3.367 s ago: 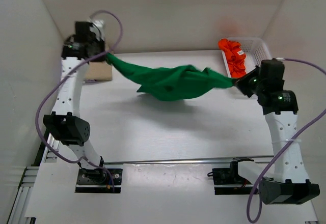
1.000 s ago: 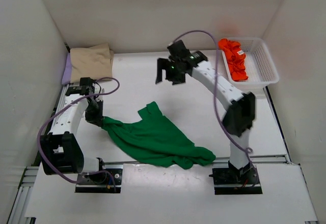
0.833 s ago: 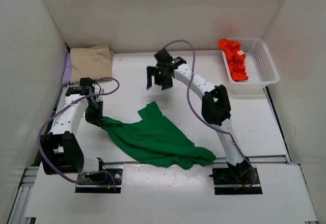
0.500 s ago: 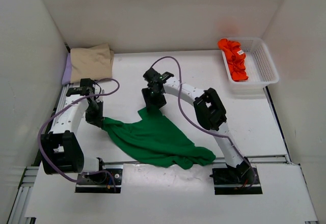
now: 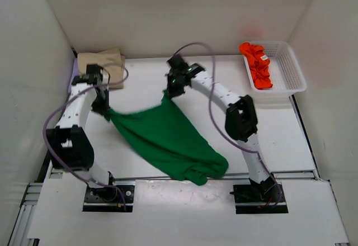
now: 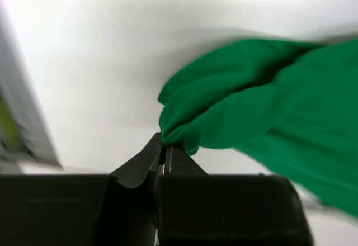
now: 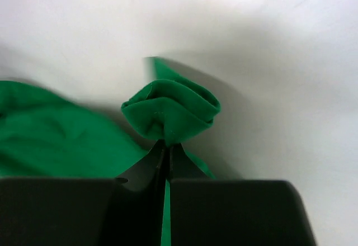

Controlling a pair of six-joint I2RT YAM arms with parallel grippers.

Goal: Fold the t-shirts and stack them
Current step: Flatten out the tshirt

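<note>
One green t-shirt [image 5: 168, 140] is hanging between the raised left hand [image 5: 105, 112] and right hand [image 5: 168, 93], each clamping a bunched edge, its low end seemingly trailing on the counter [image 5: 268, 128], while one beige t-shirt [image 5: 109, 61] is lying far-left and one orange-red t-shirt [image 5: 255, 61] is in the left part of the basket [image 5: 290, 70].

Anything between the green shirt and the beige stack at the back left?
No object but the left arm is visible between the green t-shirt and the beige t-shirt. Only the left arm overlaps the stack's near edge. The left pincer and right pincer are shut on the green cloth.
</note>
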